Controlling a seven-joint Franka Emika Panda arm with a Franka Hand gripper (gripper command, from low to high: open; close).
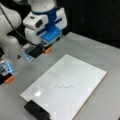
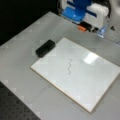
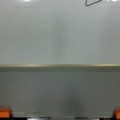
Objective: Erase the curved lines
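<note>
We see one arm, white with blue parts, hanging over the grey table [image 1: 105, 60] beyond the board's far edge, its gripper [image 1: 42, 51] pointing down. In a front view the gripper [image 2: 86, 28] sits at the top, just past the board [image 2: 82, 82]. In the wrist view two orange blocks at the table's edge show at the bottom corners; the gripper's fingers are spread wide apart with nothing between them, so the jaws are released; they are above bare table, short of the board's edge.

We count one white board [image 1: 82, 75] lying flat, and on it one set of curve lines [image 1: 63, 86], a single dark squiggle near the board's middle [image 2: 69, 67], well apart from the gripper. A piece of it shows at the wrist view's top [image 3: 92, 2].

We count one black eraser [image 1: 36, 111] at the board's corner, touching its edge [image 2: 45, 48].
</note>
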